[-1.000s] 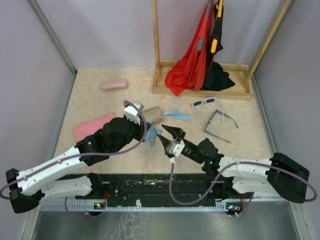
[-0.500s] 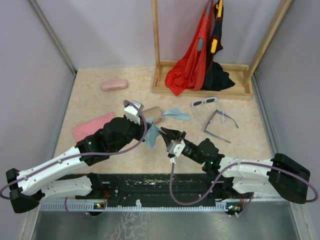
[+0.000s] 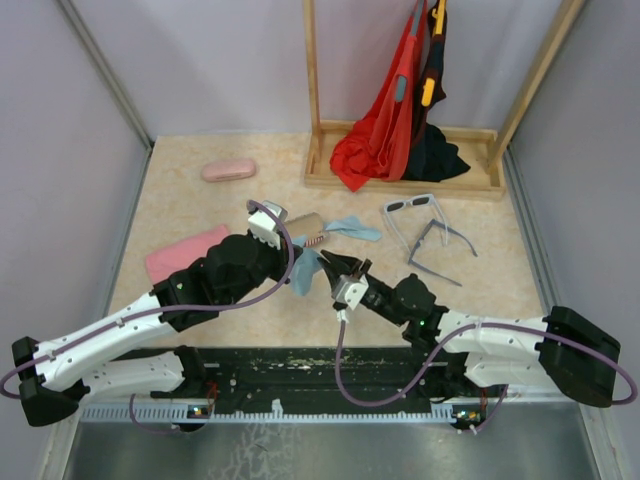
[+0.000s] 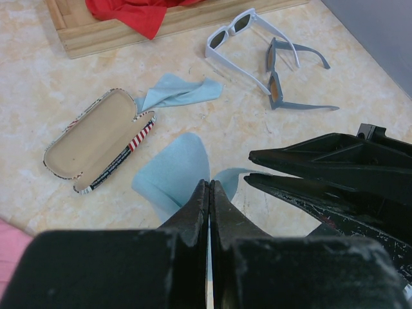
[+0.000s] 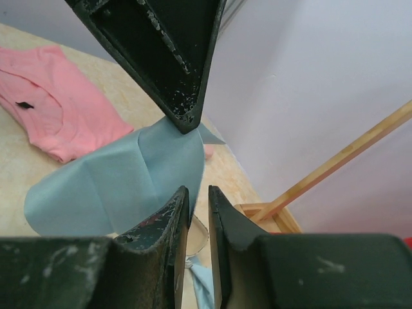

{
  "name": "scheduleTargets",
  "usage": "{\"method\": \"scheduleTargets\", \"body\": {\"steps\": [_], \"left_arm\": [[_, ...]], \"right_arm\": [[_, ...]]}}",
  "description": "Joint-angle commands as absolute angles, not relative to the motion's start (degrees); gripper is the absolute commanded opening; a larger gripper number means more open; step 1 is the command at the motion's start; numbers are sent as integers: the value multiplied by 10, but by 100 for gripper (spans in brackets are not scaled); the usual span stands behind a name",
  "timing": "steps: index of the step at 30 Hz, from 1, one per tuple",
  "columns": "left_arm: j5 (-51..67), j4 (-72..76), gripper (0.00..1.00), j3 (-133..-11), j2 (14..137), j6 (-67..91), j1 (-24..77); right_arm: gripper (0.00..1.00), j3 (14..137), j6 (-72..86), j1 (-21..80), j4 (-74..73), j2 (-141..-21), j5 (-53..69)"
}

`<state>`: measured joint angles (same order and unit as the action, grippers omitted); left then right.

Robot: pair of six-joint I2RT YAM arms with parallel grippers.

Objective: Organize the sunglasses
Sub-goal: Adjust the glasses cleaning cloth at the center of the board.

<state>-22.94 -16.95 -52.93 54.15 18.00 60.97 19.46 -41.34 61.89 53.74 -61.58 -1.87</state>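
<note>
The white-framed sunglasses (image 3: 410, 205) (image 4: 230, 32) and the thin grey pair (image 3: 440, 250) (image 4: 273, 77) lie side by side on the table at the right, with no gripper touching them. My left gripper (image 3: 300, 264) (image 4: 209, 184) is shut on a light-blue cloth (image 3: 303, 274) (image 4: 174, 170) (image 5: 116, 180) and holds it high above the table's middle. My right gripper (image 3: 336, 263) (image 5: 197, 190) faces it tip to tip. Its jaws stand a narrow slit apart at the cloth's free edge, and nothing is pinched between them.
An open flag-printed case (image 3: 308, 228) (image 4: 96, 138) lies behind the cloth, with a second blue cloth (image 3: 352, 228) (image 4: 177, 90) beside it. A pink case (image 3: 228, 171) sits at the far left and a pink fabric (image 3: 185, 252) at the left. A wooden rack (image 3: 400, 182) with hanging clothes stands at the back.
My right gripper's jaws have narrowed from wide apart to a thin slit, and it has edged slightly toward the cloth. The left arm and the glasses have not moved.
</note>
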Motion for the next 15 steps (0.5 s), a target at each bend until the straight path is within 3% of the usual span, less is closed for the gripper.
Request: {"method": "scheduleTargets", "body": {"steps": [1,5,15], "left_arm": [[-226,-173,0,-547,530,180,607],[-229,-174,0,-545,527,181,607],[-231,-172,0,-547,523,177,607]], "right_arm": [[18,225,-401,624,554,-617,-23],[13,228,-396,625,541,-616,-18],[19,227,-383,625,514,-610,-16]]}}
